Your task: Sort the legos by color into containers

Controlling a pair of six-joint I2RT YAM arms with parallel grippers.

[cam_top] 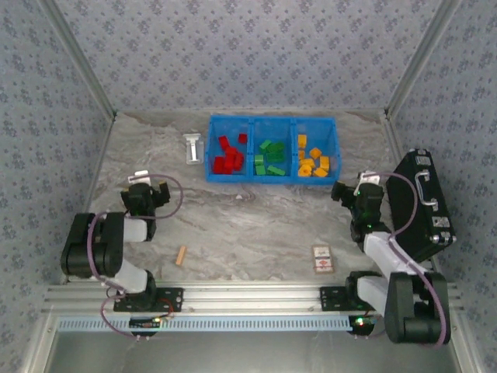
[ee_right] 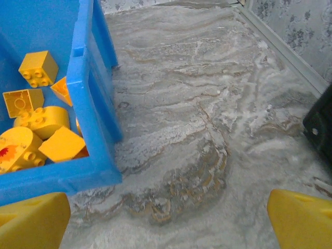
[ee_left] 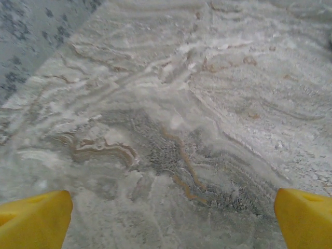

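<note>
The long blue bin (cam_top: 271, 119) at the back of the table has three compartments. Red legos (cam_top: 229, 158) fill the left one, green legos (cam_top: 270, 158) the middle one, yellow-orange legos (cam_top: 312, 162) the right one. My left gripper (cam_top: 149, 186) hovers open over bare marble at the left; its yellow fingertips (ee_left: 36, 220) stand wide apart with nothing between them. My right gripper (cam_top: 353, 189) is open just right of the bin's front right corner (ee_right: 96, 174). The yellow legos (ee_right: 39, 122) lie inside that corner, left of my right gripper's fingertips (ee_right: 301, 220).
A black hard case (cam_top: 420, 203) leans at the right edge, close behind my right arm. A tan wooden stick (cam_top: 181, 255) and a red-and-white card (cam_top: 323, 259) lie near the front. A small white object (cam_top: 192, 146) stands left of the bin.
</note>
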